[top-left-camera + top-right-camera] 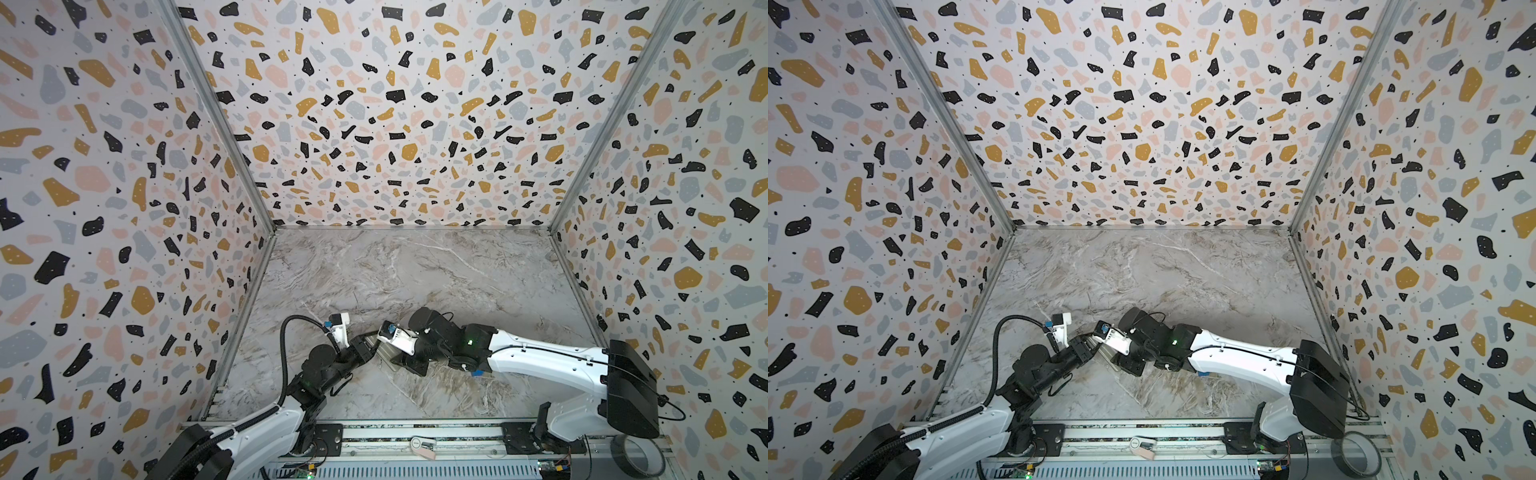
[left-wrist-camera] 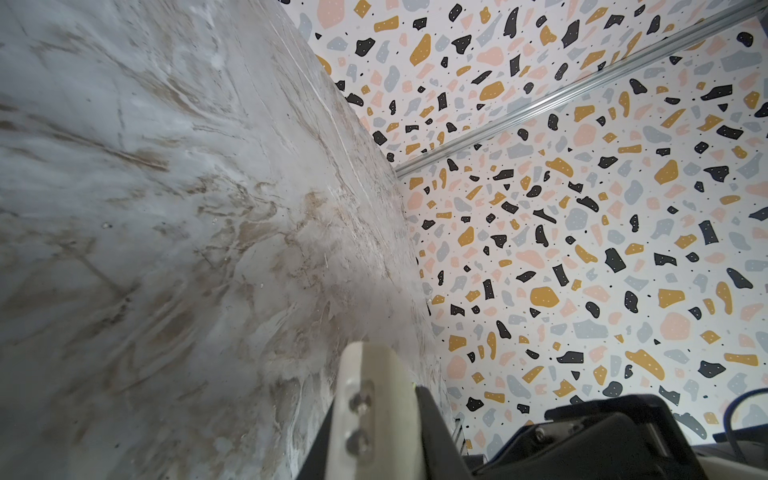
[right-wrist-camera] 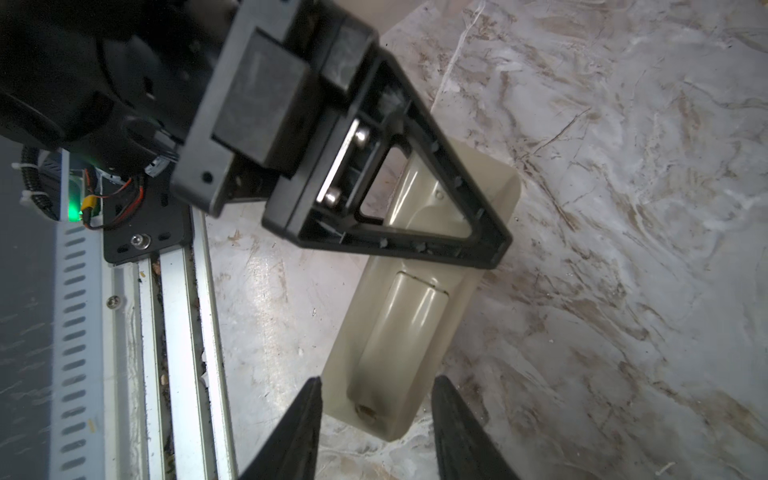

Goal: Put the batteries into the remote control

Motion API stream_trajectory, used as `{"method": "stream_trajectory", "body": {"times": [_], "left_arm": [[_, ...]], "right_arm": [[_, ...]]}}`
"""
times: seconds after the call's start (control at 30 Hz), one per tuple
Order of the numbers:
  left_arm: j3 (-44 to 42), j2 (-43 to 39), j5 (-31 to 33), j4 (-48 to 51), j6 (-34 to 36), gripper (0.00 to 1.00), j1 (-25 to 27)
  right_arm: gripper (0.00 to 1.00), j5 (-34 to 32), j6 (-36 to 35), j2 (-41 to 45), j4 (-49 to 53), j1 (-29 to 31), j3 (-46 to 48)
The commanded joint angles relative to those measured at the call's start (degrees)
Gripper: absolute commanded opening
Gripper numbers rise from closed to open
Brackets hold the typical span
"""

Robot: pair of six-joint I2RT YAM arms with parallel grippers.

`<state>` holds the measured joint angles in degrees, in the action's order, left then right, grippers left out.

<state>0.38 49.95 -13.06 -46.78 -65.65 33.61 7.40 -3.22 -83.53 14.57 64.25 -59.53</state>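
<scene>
Left claw (image 3: 490,245) pinches the remote control (image 3: 407,332), right claw (image 3: 376,380) gapes — one-ended hold, it may twist loose.

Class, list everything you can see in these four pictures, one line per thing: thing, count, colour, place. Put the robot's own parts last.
slim cream-white plastic remote control: one, cream-white, plain side up above the table, held in the left gripper
batteries: none visible
marble-patterned tabletop: one, grey-white with brown veins, floor of the booth
terrazzo-patterned walls: three, white with black, ochre, pink and grey flecks, around the table
aluminium front rail: one, silver, along the table's near edge
roll of tape: one, dark, beside the right arm's base
small flat item: one, white and beige, mid-rail; unidentifiable
robot arms: two, white and black
left gripper: black, shut, across the remote
right gripper: black, open, astride the remote's end
</scene>
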Motion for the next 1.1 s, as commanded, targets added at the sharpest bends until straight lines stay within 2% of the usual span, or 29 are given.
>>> {"method": "stream_trajectory", "body": {"times": [0.0, 0.13, 0.5, 0.87, 1.07], "left_arm": [[-0.47, -0.12, -0.96, -4.87, 0.08, 0.00, 0.32], [-0.44, -0.12, -1.33, -4.87, 0.23, 0.00, 0.37], [-0.11, 0.32, -1.61, -4.61, 0.52, 0.00, 0.36], [0.20, 0.69, -1.88, -4.76, 0.70, 0.00, 0.37], [0.04, 0.62, -2.05, -4.89, 0.61, 0.00, 0.32]], "right_arm": [[0.42, 1.14, 3.32, 2.48, 0.37, -3.56, -1.74], [0.36, 2.00, 3.87, 2.04, 0.10, -5.88, -2.40], [0.26, 7.42, 1.43, -1.79, -1.16, -4.38, -4.72], [0.15, 5.61, 1.15, -5.02, -0.30, -4.39, -5.69], [0.12, 5.93, 1.08, -5.93, -0.82, -4.39, -5.53]]}}
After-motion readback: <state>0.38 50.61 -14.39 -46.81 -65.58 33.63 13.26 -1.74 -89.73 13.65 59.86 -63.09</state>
